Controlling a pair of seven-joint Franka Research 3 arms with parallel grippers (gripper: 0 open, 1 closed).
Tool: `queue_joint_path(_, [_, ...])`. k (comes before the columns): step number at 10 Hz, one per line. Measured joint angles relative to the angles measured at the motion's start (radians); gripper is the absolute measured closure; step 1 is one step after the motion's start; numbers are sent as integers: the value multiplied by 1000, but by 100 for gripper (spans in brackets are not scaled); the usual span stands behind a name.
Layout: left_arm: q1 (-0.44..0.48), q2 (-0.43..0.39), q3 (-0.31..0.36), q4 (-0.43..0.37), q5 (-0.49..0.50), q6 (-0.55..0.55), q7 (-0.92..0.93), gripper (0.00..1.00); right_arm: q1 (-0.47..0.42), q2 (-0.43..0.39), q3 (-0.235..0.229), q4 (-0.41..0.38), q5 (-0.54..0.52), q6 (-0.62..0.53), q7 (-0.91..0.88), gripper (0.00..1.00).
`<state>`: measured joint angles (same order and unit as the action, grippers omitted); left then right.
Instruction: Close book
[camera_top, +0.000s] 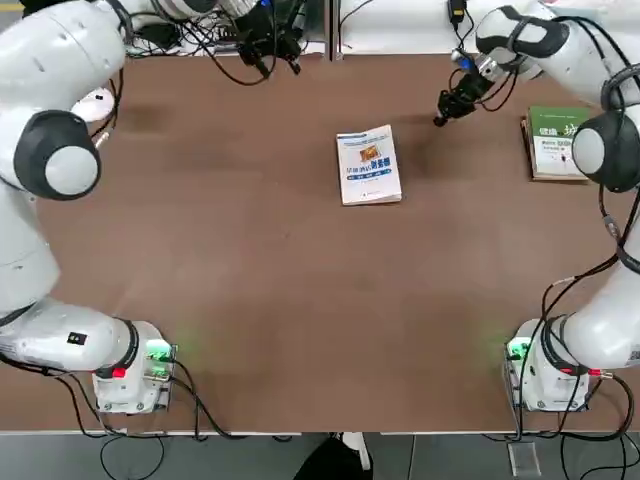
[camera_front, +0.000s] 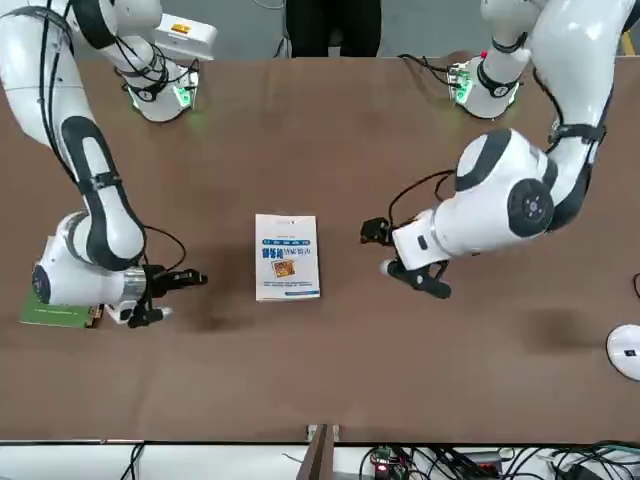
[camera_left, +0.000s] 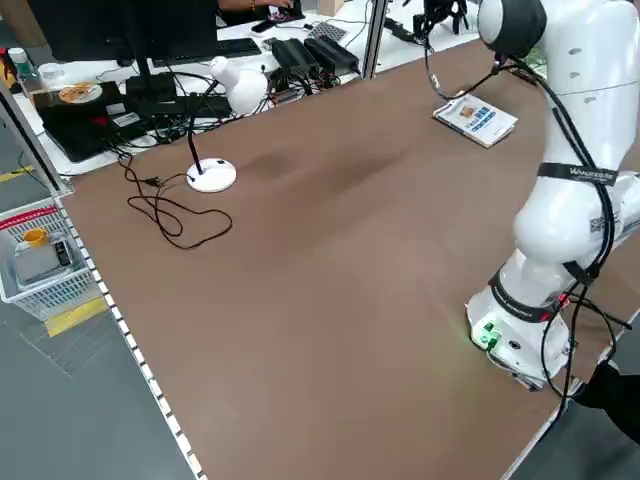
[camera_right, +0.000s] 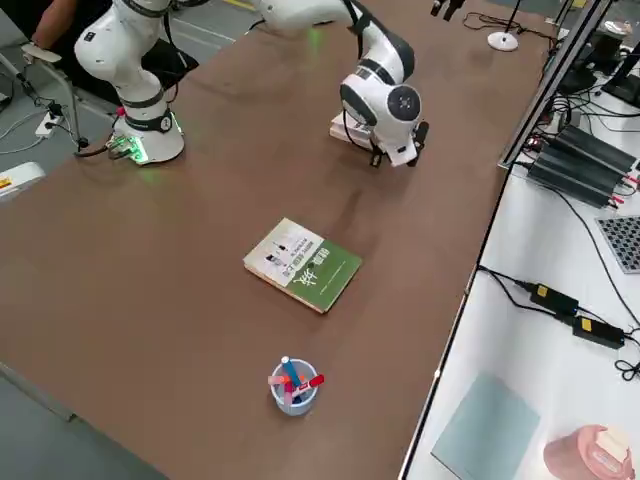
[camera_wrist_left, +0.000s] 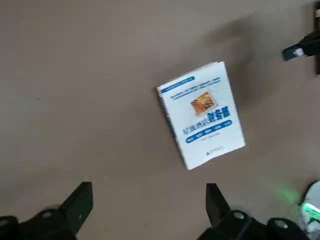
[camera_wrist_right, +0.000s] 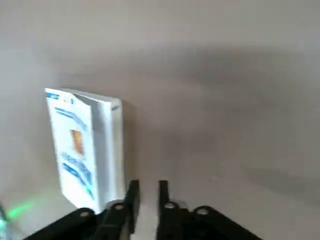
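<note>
The book (camera_top: 369, 165) lies shut and flat mid-table, its white cover with blue bands and a small orange picture facing up (camera_front: 287, 256) (camera_wrist_left: 202, 116). My right gripper (camera_top: 450, 104) hovers low just beyond the book's far right corner, touching nothing. In the right wrist view its fingers (camera_wrist_right: 147, 192) stand a narrow gap apart with nothing between them, and the book (camera_wrist_right: 85, 145) is off to one side. My left gripper (camera_wrist_left: 147, 200) hangs high over the far side of the table (camera_top: 272, 55), its fingers spread wide and empty.
A green-and-white book (camera_top: 555, 142) (camera_right: 302, 264) lies on the right part of the table. A cup of pens (camera_right: 293, 385) stands further out on that side. At the far left are a white lamp base (camera_left: 213, 176) and its cable. Both arm bases (camera_top: 135, 370) stand along the near edge.
</note>
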<state>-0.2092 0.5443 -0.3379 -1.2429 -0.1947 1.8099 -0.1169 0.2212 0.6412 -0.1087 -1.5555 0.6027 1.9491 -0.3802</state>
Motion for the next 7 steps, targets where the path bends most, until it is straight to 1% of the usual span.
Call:
queue_joint_path(1, [4, -18, 2, -1, 38, -15, -7, 0, -3, -7, -1, 9, -52, 1, 0, 58])
queue_joint_path(3, [19, -47, 5, -2, 101, -48, -9, 0, -6, -13, -3, 29, -142, 2, 0, 39])
queue_joint_path(4, [28, -58, 6, -4, 140, -57, -9, 0, -9, -14, -5, 37, -186, 3, 0, 27])
queue_joint_path(6, [43, -77, 14, -5, 221, -73, -9, 0, -23, -15, -6, 61, -293, 4, 0, 9])
queue_joint_path(7, [49, -88, 20, -5, 239, -89, -6, 0, -29, -15, -8, 76, -341, 4, 0, 2])
